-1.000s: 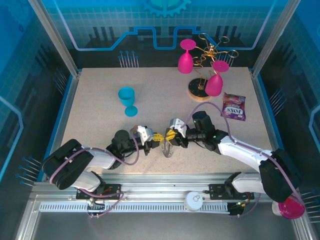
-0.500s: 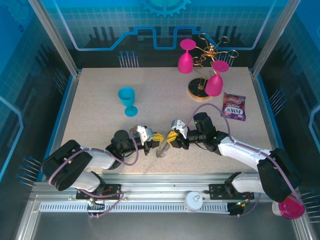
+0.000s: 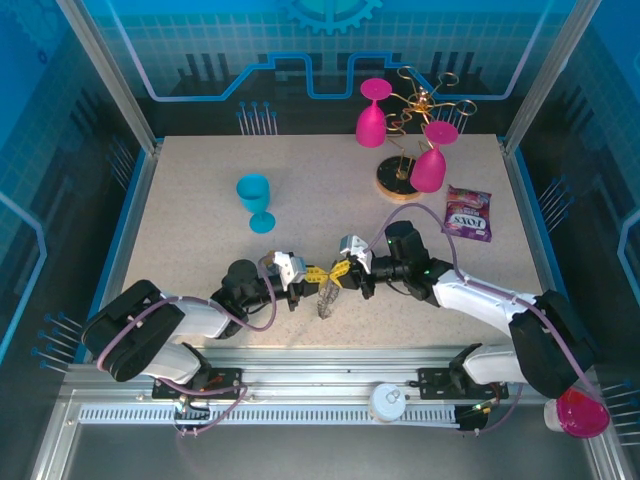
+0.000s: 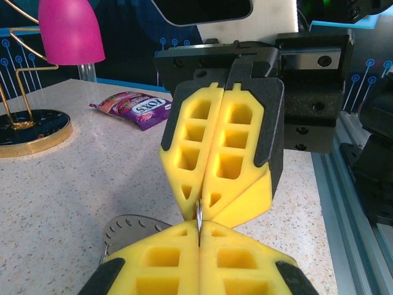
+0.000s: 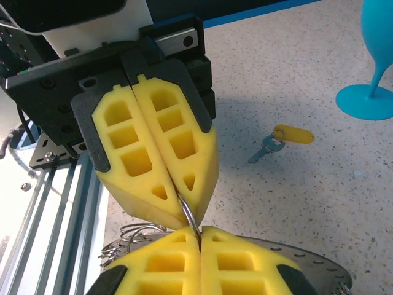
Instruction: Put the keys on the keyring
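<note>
Clamped shut tip to tip: left end effector (image 3: 312,273) and right end effector (image 3: 340,272), both gripping one thin wire coil of the keyring (image 4: 132,226), probably to pry it open. Yellow-headed key (image 5: 284,136) lying apart on the bench (image 3: 200,230), not yet threaded.

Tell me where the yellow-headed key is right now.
In the right wrist view the key lies loose on the table between the left gripper and the blue goblet.

L gripper (image 3: 316,273) and R gripper (image 3: 338,272) were met tip to tip near the table's (image 3: 200,170) front edge, with keyring (image 3: 327,298) at their tips. Key (image 5: 284,136) was laid btwn them and goblet (image 3: 256,201); stand (image 3: 400,180) and packet (image 3: 468,212) were set at back right.
</note>
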Motion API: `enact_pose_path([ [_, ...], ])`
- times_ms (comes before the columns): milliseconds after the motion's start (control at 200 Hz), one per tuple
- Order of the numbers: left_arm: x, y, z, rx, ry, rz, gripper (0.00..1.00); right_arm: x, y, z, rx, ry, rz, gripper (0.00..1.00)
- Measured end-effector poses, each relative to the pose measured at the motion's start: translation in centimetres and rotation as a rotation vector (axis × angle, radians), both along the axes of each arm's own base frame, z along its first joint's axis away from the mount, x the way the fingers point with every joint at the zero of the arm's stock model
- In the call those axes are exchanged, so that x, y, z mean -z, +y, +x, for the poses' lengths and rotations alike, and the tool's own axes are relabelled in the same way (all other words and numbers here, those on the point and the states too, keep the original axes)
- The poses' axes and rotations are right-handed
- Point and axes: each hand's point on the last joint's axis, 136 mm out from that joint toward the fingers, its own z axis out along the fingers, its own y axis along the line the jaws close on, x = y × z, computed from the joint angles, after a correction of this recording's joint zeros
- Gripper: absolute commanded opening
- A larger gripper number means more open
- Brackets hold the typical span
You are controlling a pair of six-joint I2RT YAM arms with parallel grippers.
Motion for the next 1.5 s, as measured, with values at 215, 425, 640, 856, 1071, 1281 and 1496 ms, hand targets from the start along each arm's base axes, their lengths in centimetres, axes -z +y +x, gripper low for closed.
enact_pose_path([
  [215,0.2,0.3,-0.1,-0.008,0.014,0.032,0.17,-0.2,0.1,-0.1,-0.023,-0.01,-0.042,0.0],
  [425,-0.6,0.3,0.1,-0.008,-0.004,0.134,0.17,-1.4,0.5,-0.3,-0.069,-0.084,-0.181,0.0],
  [640,0.4,0.5,-0.2,0.013,0.018,0.236,0.1,-0.8,0.7,-0.6,-0.119,-0.125,-0.342,0.0],
  [856,1.1,0.6,-0.5,0.036,0.027,0.289,0.0,-0.3,0.7,-1.1,-0.168,-0.163,-0.444,0.0],
  [1071,0.9,0.5,-0.5,0.033,0.024,0.283,0.0,-0.8,-0.1,-1.0,-0.113,-0.153,-0.332,0.21],
  [1281,1.0,0.8,-0.7,0.02,0.009,0.233,0.0,-0.7,-1.1,-0.7,-0.043,-0.096,-0.178,0.23],
  [1496,0.4,0.7,-0.7,0.011,0.003,0.183,0.0,-1.7,0.0,-0.6,-0.066,-0.089,-0.094,0.25],
])
